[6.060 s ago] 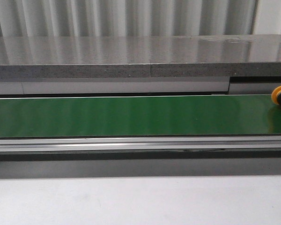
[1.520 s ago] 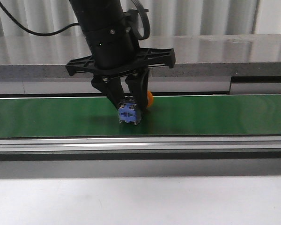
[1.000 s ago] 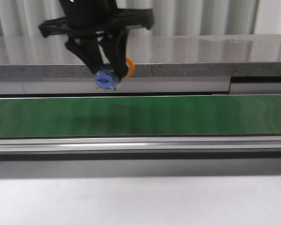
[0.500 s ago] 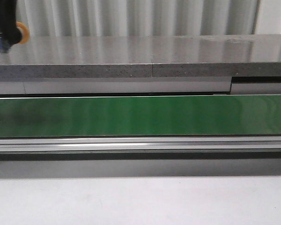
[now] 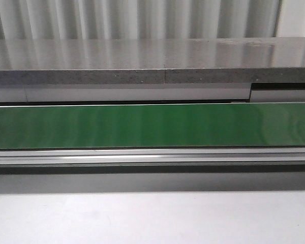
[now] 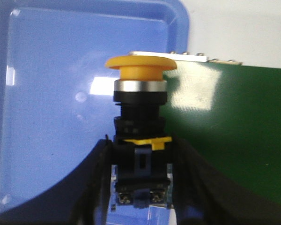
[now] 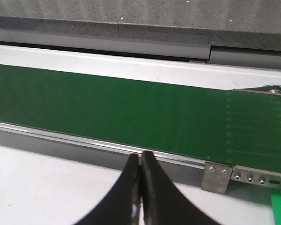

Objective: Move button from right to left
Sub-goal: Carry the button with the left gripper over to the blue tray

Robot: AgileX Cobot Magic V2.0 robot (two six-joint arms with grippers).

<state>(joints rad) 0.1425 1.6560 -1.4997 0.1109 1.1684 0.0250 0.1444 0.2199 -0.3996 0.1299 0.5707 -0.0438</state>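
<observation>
In the left wrist view my left gripper [image 6: 141, 183] is shut on the button [image 6: 140, 117], gripping its dark blue body; the yellow-orange cap points away from the fingers. It hangs over a blue tray [image 6: 51, 93], beside the end of the green conveyor belt [image 6: 239, 126]. In the right wrist view my right gripper [image 7: 141, 161] is shut and empty, over the white table near the belt's [image 7: 131, 108] front rail. The front view shows the belt [image 5: 152, 124] bare, with no gripper and no button in it.
A grey stone ledge [image 5: 152, 61] runs behind the belt. A metal rail [image 5: 152, 155] runs along its front edge, with white table [image 5: 152, 218] in front. A metal bracket [image 7: 218, 178] sits at the belt's right end.
My left arm lifted the button off the belt and carried it left, out of the front view. The belt is now bare.
</observation>
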